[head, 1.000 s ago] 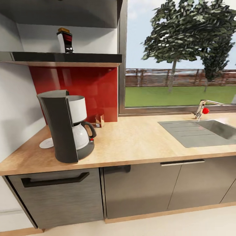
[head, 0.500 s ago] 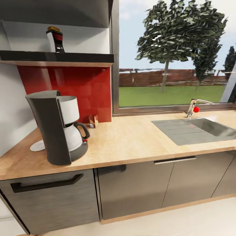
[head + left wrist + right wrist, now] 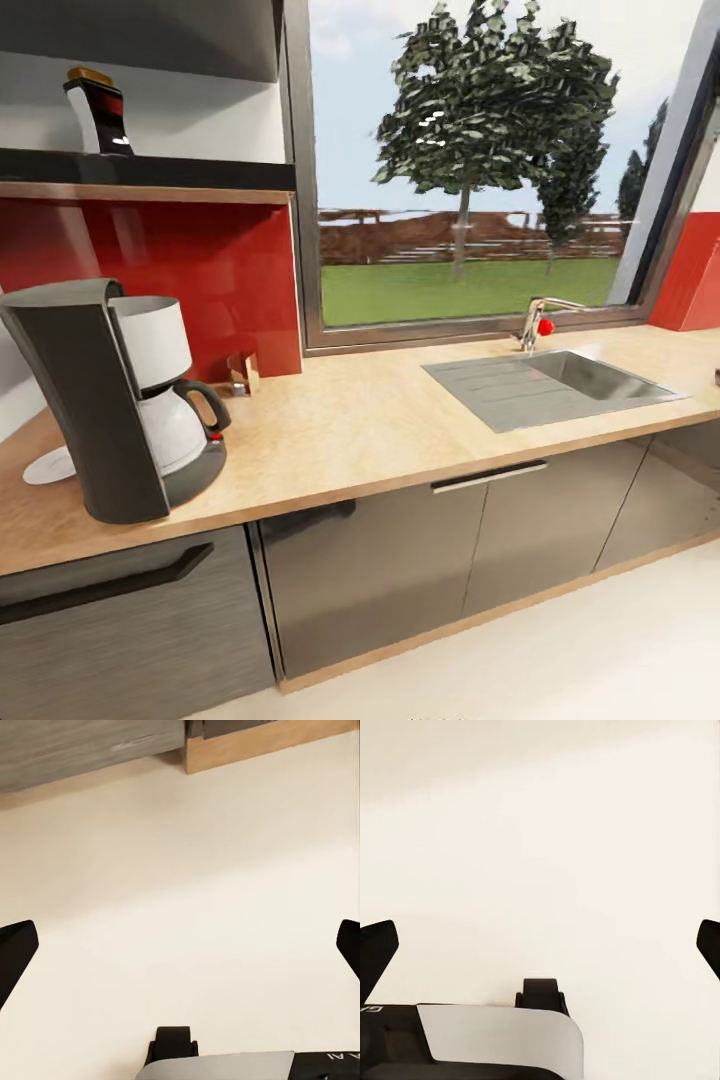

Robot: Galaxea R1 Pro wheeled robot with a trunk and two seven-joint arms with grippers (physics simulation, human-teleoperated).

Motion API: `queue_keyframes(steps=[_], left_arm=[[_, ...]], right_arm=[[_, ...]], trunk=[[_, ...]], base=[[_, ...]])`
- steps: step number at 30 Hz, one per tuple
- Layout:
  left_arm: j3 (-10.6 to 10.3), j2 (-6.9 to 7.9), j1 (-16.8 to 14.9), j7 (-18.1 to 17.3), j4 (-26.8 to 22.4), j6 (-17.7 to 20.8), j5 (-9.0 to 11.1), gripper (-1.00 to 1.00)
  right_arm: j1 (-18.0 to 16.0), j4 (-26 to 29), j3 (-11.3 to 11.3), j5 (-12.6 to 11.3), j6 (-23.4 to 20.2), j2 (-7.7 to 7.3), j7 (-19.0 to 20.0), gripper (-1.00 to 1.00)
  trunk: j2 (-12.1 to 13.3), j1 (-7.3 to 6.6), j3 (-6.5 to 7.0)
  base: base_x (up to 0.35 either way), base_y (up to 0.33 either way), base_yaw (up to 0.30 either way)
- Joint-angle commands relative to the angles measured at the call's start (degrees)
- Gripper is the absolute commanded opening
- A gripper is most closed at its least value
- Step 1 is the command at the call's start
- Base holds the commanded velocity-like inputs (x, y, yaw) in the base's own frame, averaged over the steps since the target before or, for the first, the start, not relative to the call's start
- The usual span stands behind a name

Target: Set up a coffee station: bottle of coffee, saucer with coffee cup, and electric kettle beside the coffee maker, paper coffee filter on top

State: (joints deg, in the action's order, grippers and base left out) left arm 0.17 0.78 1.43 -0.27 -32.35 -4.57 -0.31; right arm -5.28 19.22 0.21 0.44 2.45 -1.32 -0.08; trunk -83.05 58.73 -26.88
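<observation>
Left end effector (image 3: 180,945) agape over floor (image 3: 180,855); right end effector (image 3: 540,945) likewise.

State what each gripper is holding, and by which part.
Nothing is held: the left gripper and right gripper are both open over bare floor.

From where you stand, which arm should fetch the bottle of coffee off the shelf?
Left, probably. The bottle of coffee stands on the kitchen shelf at the far left of the head view, the left arm's side. Both the left gripper and right gripper are open, empty, over floor.
</observation>
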Motion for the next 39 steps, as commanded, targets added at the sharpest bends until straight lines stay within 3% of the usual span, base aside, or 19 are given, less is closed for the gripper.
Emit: queue_keyframes(steps=[1,5,11,30,37,38,39], left_arm=[[0.01,0.01,0.03,-0.02,-0.08,-0.09,-0.04,1.0],[0.01,0.01,0.04,0.0,-0.08,-0.09,-0.04,1.0],[0.27,-1.84,0.67,0.19,-2.01,-1.12,0.71,1.0],[0.27,-1.84,0.67,0.19,-2.03,-1.12,0.7,1.0],[0.92,-4.13,2.2,0.02,-1.53,-0.91,2.96,1.0],[0.91,-4.25,2.25,0.02,-1.51,-0.9,5.63,1.0],[0.9,-4.28,2.27,0.02,-1.51,-0.89,5.69,1.0]], right_arm=[[-0.05,-0.06,0.01,0.05,0.19,0.0,-0.01,1.0],[-0.04,-0.06,0.01,0.06,0.2,0.0,-0.01,1.0],[-1.3,1.45,0.15,0.16,0.88,-1.13,0.08,1.0],[-1.3,1.42,0.2,0.17,0.88,-1.14,0.08,1.0],[-1.71,0.79,0.47,0.17,0.65,-1.55,-0.08,1.0],[-1.73,0.77,0.48,0.17,0.64,-1.56,-0.09,1.0],[-1.73,0.76,0.48,0.17,0.64,-1.57,-0.09,1.0]], trunk=[[-0.03,0.0,-0.05],[-0.03,0.0,-0.05],[-0.03,0.0,-0.05],[-0.03,0.0,-0.05],[-0.03,0.0,-0.05],[-0.03,0.0,-0.05],[-0.03,0.0,-0.05]], base=[[0.0,0.0,-0.231],[0.0,0.0,-0.128],[0.0,0.0,0.0],[0.0,0.0,0.001],[0.0,0.0,0.203],[0.0,0.0,0.253],[0.0,0.0,0.256]])
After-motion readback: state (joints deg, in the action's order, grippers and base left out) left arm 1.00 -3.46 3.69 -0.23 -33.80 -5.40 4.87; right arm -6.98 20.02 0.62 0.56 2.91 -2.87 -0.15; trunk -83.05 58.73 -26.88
